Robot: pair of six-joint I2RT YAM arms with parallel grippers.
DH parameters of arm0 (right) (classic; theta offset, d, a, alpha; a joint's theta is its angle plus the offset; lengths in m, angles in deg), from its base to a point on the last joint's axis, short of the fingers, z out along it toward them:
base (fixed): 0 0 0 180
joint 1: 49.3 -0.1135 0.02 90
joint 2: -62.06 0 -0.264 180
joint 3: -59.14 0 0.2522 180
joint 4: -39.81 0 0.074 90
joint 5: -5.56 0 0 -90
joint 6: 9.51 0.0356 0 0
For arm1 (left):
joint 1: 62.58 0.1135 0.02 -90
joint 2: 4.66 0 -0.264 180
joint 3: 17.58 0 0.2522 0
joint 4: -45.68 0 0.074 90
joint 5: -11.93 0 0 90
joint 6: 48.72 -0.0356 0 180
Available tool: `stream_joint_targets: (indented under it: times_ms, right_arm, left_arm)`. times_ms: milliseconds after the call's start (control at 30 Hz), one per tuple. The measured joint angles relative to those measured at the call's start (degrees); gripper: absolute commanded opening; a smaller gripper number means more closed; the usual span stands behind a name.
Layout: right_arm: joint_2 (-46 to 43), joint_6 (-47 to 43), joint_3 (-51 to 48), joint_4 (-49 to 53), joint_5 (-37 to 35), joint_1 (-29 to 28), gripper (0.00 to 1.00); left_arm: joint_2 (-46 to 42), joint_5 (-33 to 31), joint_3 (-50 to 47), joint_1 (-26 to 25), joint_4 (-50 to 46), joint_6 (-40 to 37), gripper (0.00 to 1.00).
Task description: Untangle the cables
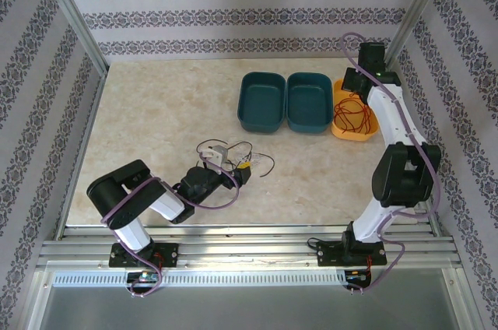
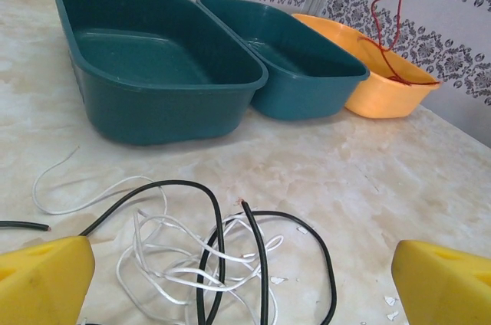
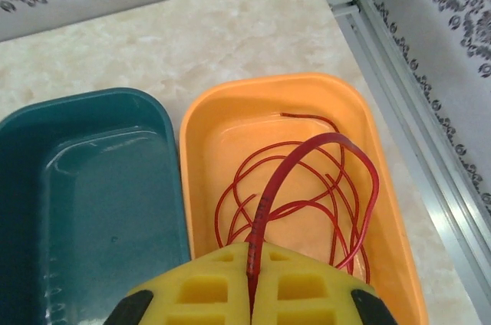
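Nothing readable is showing: no text, label, brand, number or sign is appearing on the two teal bins (image 1: 261, 104), the orange bin (image 3: 230, 133), the cables (image 1: 226, 155), the table (image 1: 156, 112) or the patterned walls (image 1: 249, 19).

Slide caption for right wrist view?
Right gripper shut on a red cable, its loops lying in the orange bin beside a teal bin.

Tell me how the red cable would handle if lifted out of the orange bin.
Probably floppy: the red cable lies in loose loops in the bin. Likely light, being so thin. It may snag, since its loops cross.
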Motion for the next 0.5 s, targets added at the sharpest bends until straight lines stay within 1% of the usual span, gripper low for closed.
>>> stream_joint_targets:
  times_ms: [233, 500]
  right_arm:
    - [8.6, 0.0, 5.4, 1.5, 2.2, 1.3, 0.0]
    - [17.4, 0.1, 11.0, 6.2, 3.9, 2.9, 0.0]
  left_arm:
    - [-1.4, -0.5, -0.2, 0.0, -1.4, -0.2, 0.99]
    - [-2.2, -0.9, -0.2, 0.0, -3.5, -0.2, 0.99]
